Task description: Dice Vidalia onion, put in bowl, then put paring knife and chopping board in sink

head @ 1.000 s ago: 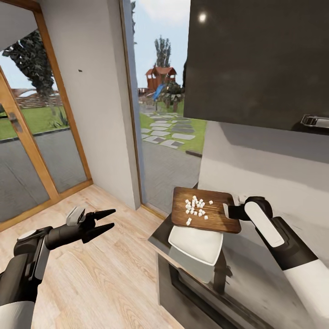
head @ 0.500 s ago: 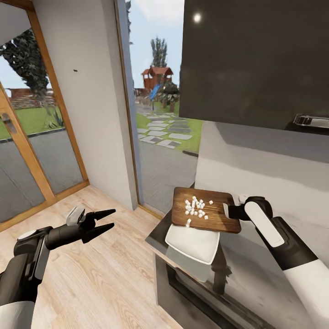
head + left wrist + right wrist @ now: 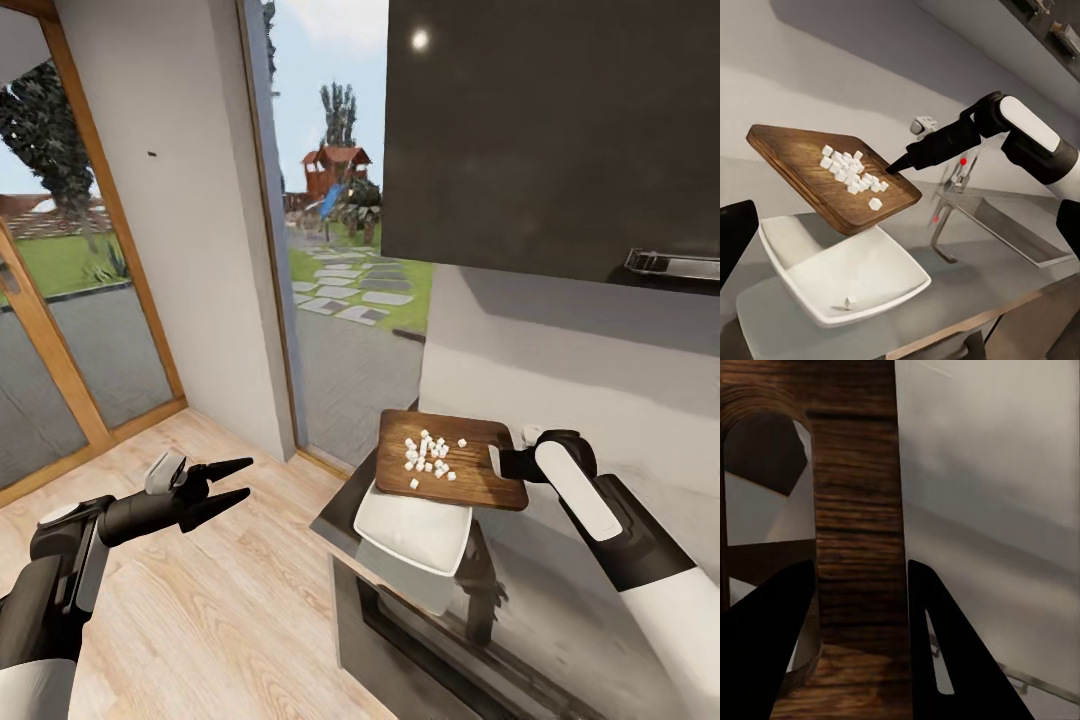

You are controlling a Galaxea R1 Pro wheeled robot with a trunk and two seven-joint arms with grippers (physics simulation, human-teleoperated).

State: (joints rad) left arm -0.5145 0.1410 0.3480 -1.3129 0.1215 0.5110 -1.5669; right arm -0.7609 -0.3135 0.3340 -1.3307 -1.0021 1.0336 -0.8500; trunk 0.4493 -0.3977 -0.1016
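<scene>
The chopping board (image 3: 448, 459) is held up off the countertop (image 3: 560, 610) by the right gripper (image 3: 497, 463), whose jaws are clamped on the board's handle end; in the right wrist view the two dark fingers (image 3: 945, 660) are seen pinching the strip of wood beside the slot. The board is tilted, its far end dipping over the bowl (image 3: 415, 528), as the left wrist view makes plain. A cluster of white diced onion (image 3: 430, 455) is spread across the board's middle, with one cube lying nearer the low edge. The white bowl is set at the end corner of the grey countertop, close to its front edge, directly under the board's low end, and one small cube (image 3: 849, 302) is seen lying inside it in the left wrist view. The sink (image 3: 1009, 229) is set into the countertop beyond the bowl, with its chrome tap (image 3: 949, 217) marked by a red dot. The paring knife cannot be made out.

The left gripper (image 3: 232, 486) is held out over the light wood floor (image 3: 220, 600), well apart from the countertop, its fingers spread apart and nothing between them. A glossy dark wall cabinet (image 3: 550, 130) with a chrome handle is hung above the pale backsplash (image 3: 580, 380). Past the countertop's end a tall window (image 3: 340, 230) is seen, with a garden and paving stones outside, and a wood-framed glass door (image 3: 60, 330) is set in the white wall.
</scene>
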